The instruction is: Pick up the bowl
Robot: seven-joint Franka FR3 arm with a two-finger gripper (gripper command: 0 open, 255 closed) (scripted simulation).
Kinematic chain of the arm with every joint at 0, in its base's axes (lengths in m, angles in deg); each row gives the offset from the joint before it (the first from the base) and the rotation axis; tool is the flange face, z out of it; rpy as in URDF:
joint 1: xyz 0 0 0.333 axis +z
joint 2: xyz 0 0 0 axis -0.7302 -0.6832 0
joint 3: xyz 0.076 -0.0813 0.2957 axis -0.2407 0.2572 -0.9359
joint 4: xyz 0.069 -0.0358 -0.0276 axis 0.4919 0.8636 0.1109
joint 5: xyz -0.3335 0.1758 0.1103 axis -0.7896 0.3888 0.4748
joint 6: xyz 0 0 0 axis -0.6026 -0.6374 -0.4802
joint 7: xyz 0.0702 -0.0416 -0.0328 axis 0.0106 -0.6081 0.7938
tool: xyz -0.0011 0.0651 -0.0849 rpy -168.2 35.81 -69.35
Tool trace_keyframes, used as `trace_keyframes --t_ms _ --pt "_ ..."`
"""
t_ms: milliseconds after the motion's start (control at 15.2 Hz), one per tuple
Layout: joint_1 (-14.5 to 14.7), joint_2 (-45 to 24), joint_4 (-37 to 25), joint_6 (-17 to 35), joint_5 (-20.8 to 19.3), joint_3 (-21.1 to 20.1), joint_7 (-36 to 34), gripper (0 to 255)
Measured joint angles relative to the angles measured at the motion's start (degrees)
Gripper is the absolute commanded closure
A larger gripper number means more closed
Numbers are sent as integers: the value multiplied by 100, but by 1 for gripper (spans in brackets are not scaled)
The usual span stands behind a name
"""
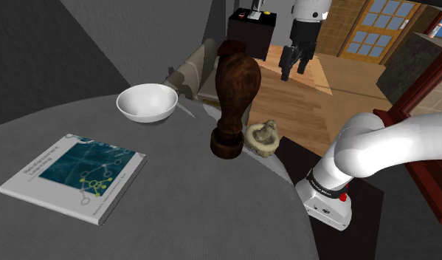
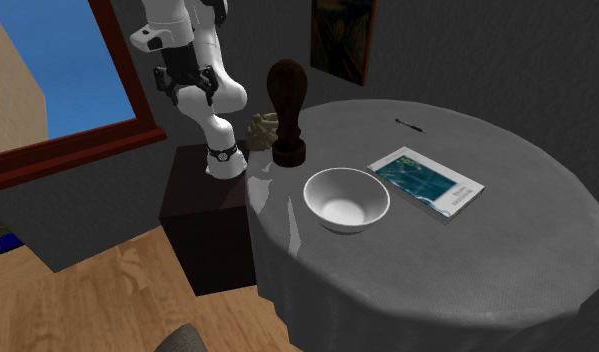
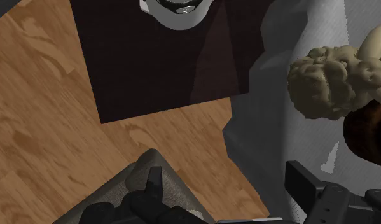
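Observation:
The white bowl [image 1: 147,102] stands upright on the round table with the grey cloth [image 1: 175,214], near the edge at the shoulder view's upper left. In the second exterior view the bowl [image 2: 347,200] sits at the table's near left edge. My black gripper [image 1: 294,71] hangs high in the air off the table, beyond the tall brown wooden piece [image 1: 234,96] and well apart from the bowl. In the wrist view the gripper [image 3: 228,184] is open, its two fingers [image 3: 154,181] stand wide apart with nothing between them, and wooden floor lies below.
A teal book [image 1: 75,176] lies on the table's near side. A beige figurine [image 1: 265,137] sits by the brown piece, close to my dark stand [image 2: 202,210]. A pen [image 2: 409,125] lies at the far edge. An upholstered chair [image 1: 190,74] stands behind the bowl.

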Motion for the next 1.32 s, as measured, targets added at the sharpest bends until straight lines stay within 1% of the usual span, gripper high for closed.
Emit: trace_keyframes --t_ms 66,198,594,990,1320 --pt "0 0 0 0 0 0 0 0" --pt "37 -168 -24 160 89 -65 -90 0" --pt "218 -1159 -430 841 482 -387 -517 0" --pt "365 -2216 -1054 1399 757 -673 -896 0" --pt "483 -3183 -1872 1681 894 -907 -1243 0"
